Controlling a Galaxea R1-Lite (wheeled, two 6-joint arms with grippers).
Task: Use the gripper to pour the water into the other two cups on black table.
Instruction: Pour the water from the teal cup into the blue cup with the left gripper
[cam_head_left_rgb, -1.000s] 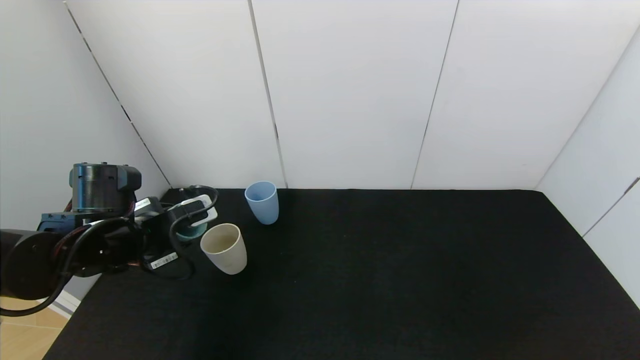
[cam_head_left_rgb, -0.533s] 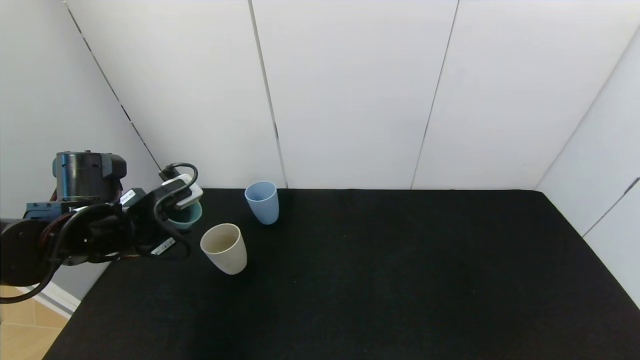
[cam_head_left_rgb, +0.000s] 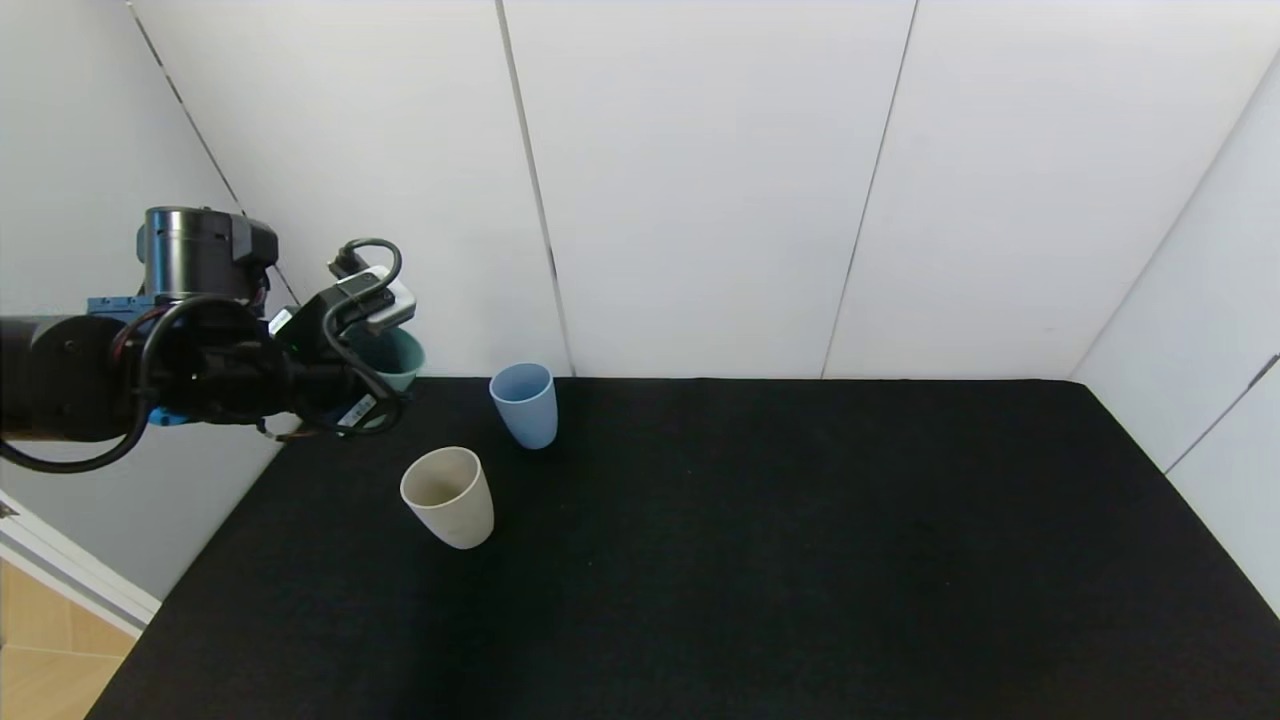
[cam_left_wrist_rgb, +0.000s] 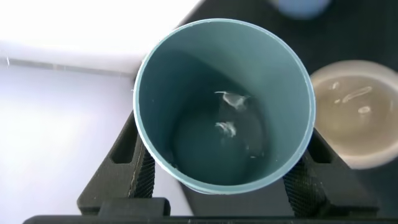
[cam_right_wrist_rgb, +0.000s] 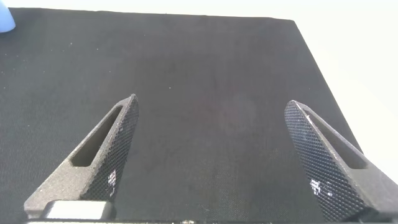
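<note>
- The teal cup (cam_left_wrist_rgb: 222, 106) is the source vessel: in the left wrist view it is held tilted with its mouth filling the middle of the frame, and glints in its bottom suggest a little water inside. In the head view it sits at the upper left of the frame, held in the air near the wall.
- The beige cup (cam_head_left_rgb: 448, 496) stands upright on the black table (cam_head_left_rgb: 760, 560), left of centre in the head view and lower in the frame than the teal cup. In the left wrist view it shows at the right edge; the glints in it may be water, but I cannot tell.
- The light blue cup (cam_head_left_rgb: 524, 403) stands upright just beyond the beige one, near the back wall; nothing can be read of its contents.
- Judging from this, the pick-up is done, the lift is under way, and both pours appear yet to be made; the teal cup is tilted.
- The left gripper (cam_left_wrist_rgb: 221, 174) is clamped on the teal cup, one finger on each side of its wall.
- The right gripper (cam_right_wrist_rgb: 217, 162) hangs over bare table with its fingers wide apart, holding and touching nothing; it looks idle.
</note>
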